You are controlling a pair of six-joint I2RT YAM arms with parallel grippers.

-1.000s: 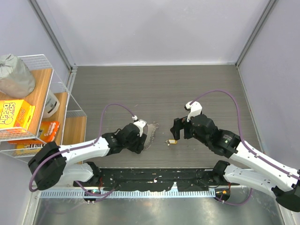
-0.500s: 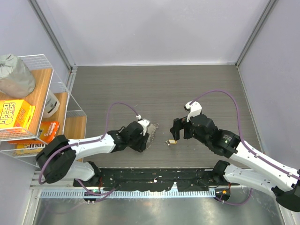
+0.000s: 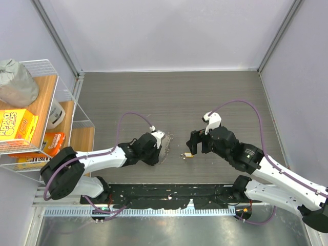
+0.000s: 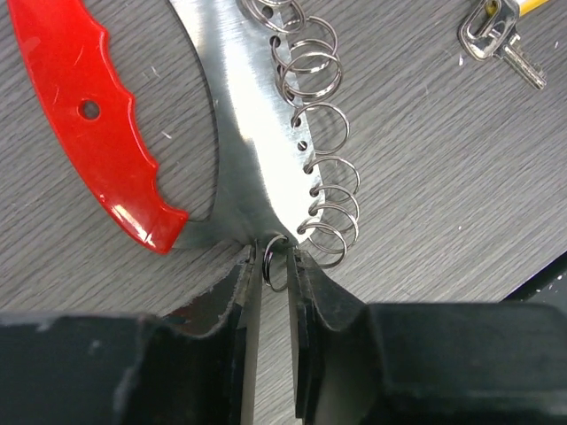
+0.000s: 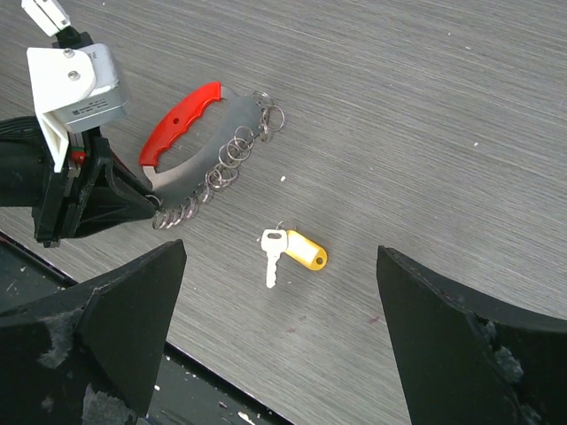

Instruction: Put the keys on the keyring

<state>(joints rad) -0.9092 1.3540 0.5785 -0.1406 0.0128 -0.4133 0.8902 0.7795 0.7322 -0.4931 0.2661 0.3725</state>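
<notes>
The keyring point(image 4: 239, 106) is a curved metal plate with a red plastic grip point(image 4: 97, 133) and a row of several thin split rings point(image 4: 323, 177) along its edge; it lies flat on the table point(image 3: 163, 145). My left gripper point(image 4: 275, 266) is at the plate's near end, its jaws narrowed onto the last ring, which touches both fingers. The keys point(image 5: 273, 252), a small silver key with a yellow tag point(image 5: 307, 251), lie on the table point(image 3: 188, 155) right of the keyring point(image 5: 199, 150). My right gripper point(image 5: 280, 257) hovers wide open above them, touching nothing.
A wire shelf point(image 3: 61, 102) with an orange box point(image 3: 15, 125) and a grey bag point(image 3: 15, 82) stands at the left. A black rail point(image 3: 169, 195) runs along the near table edge. Grey walls close the back and sides.
My left gripper has slid right to the keyring's near end and its jaws have narrowed around the last ring. The right arm has barely moved.
</notes>
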